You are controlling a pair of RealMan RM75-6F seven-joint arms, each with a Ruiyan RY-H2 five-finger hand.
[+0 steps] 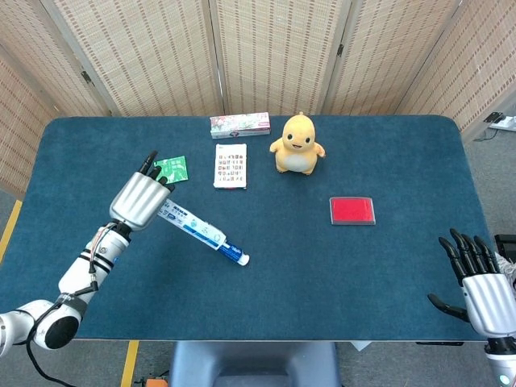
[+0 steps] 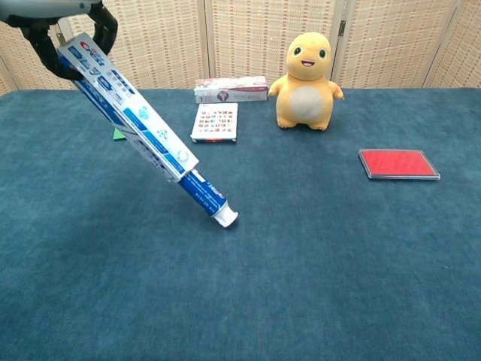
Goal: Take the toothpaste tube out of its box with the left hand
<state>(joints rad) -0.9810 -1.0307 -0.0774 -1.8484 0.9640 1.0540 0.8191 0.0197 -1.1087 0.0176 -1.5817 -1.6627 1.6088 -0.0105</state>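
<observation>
Chest view: tube [image 2: 204, 197] (cap seemingly grounded) half-out

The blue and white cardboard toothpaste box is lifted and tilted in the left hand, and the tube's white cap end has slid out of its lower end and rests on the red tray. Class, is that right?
Not quite. The blue and white cardboard toothpaste box is indeed lifted and tilted in the left hand, and the tube pokes out below, but its cap rests on the blue table cloth, far from the flat red tray. The chest view shows this.
</observation>
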